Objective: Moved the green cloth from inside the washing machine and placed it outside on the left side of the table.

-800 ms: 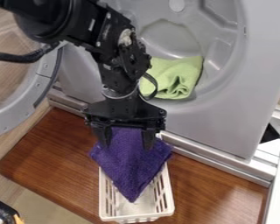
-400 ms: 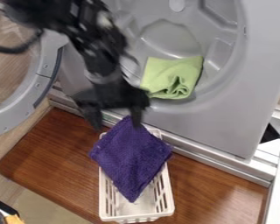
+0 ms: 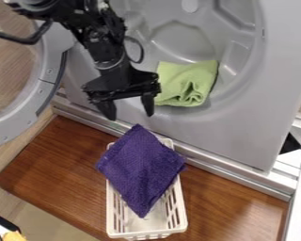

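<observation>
Gripper (image 3: 128,114), black and two-fingered, hangs spread to the near left of the folded light-green cloth (image 3: 186,84) inside the grey plastic washing machine (image 3: 241,136); a sound grasp should straddle the cloth's near fold, then lift clear before travelling left.

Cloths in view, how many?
2: folded light-green cloth inside the grey washing machine; purple cloth draped over the white plastic basket. Others could hide beneath.

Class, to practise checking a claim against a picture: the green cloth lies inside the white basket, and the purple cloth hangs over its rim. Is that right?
Not quite: the camera view shows the green cloth inside the washing machine. The purple cloth does hang over the rim of the white basket.
</observation>
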`<state>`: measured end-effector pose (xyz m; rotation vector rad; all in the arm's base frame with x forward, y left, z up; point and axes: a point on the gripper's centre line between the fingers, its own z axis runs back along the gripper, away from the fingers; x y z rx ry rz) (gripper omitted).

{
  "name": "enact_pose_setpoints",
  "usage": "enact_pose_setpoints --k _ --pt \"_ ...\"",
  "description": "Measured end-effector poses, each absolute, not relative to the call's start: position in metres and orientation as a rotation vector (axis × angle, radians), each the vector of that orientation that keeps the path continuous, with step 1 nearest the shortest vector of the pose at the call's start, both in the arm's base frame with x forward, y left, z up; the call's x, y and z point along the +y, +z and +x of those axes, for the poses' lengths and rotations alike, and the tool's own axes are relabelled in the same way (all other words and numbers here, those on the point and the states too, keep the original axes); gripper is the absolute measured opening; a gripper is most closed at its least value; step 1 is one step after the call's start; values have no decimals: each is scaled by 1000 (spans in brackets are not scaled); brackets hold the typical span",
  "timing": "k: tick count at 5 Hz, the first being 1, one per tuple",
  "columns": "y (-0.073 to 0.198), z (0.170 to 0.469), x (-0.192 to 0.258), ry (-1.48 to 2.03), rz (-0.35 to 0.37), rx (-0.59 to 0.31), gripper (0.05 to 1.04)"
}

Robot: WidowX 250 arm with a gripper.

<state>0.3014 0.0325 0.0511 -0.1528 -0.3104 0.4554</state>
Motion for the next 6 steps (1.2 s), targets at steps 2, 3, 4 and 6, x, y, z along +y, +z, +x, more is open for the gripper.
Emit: enact_pose_setpoints --k 2,3,4,6 --pt "52 335 24 380 -216 -415 1000" --pt "49 342 18 363 -233 -445 1000" --pt "33 350 13 366 -282 -465 1000" --pt "25 358 11 318 -255 -456 681"
